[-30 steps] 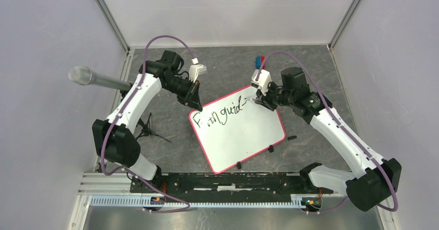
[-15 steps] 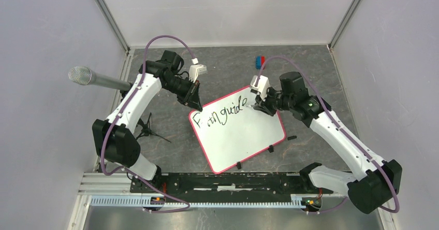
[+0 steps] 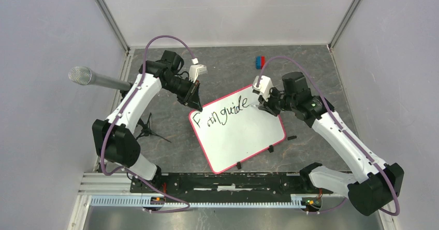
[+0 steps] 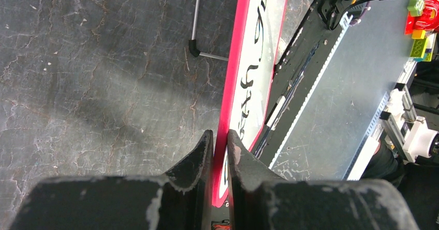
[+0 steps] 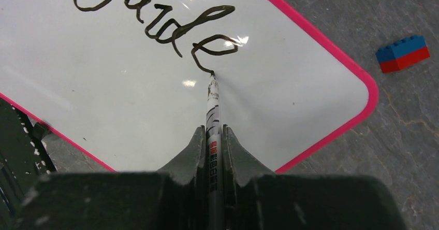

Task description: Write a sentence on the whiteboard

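Note:
The whiteboard (image 3: pixel 243 137), white with a red-pink rim, lies tilted in the middle of the table. One line of the sentence (image 3: pixel 220 115) in black reads about "Faith guide"; its end shows in the right wrist view (image 5: pixel 171 25). My left gripper (image 3: pixel 196 101) is shut on the whiteboard's far left corner, the rim (image 4: pixel 228 111) between its fingers. My right gripper (image 3: pixel 263 104) is shut on a marker (image 5: pixel 213 116), whose tip touches the whiteboard (image 5: pixel 129 100) at the end of the final "e".
A blue and red brick (image 3: pixel 260 61) lies at the back, also in the right wrist view (image 5: pixel 403 54). A microphone (image 3: pixel 96 78) juts in from the left. A black stand (image 3: pixel 147 129) lies left of the board. A small black piece (image 3: pixel 292 137) lies at its right.
The final "e" of "guide" has been written where a dash stood. My right gripper has shifted slightly toward the front with the marker. The left arm has not moved.

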Controlling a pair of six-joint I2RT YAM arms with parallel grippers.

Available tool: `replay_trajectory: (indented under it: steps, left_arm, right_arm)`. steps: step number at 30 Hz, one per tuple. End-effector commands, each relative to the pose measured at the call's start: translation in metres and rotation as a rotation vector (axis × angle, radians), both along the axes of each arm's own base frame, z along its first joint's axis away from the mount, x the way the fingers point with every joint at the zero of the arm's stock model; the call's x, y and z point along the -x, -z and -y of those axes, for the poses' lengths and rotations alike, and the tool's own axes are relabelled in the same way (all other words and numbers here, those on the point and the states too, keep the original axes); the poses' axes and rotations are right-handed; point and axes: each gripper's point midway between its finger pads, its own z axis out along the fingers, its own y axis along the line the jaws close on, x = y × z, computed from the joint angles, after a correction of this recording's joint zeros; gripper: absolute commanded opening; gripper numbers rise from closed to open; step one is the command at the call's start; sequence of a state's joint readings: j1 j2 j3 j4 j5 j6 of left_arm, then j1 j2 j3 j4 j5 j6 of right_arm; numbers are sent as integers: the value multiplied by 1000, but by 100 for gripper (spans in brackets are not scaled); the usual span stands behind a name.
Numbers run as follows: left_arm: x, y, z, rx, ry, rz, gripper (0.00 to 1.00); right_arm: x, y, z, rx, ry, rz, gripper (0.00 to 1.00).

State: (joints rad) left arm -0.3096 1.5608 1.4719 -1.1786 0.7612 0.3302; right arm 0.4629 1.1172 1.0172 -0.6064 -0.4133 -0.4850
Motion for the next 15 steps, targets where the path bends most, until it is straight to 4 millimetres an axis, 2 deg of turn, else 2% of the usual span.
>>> replay_trajectory:
  steps: [1, 8, 15]
  left_arm:
    - [-5, -4, 3, 3, 41, 73, 2]
    - [-5, -4, 4, 3, 47, 74, 2]
    - [-5, -5, 4, 3, 46, 72, 2]
  right_arm:
    - [-14, -33, 5, -14, 31, 92, 0]
    - [-24, -48, 10, -48, 69, 123, 0]
    - [-34, -42, 12, -37, 106, 126, 0]
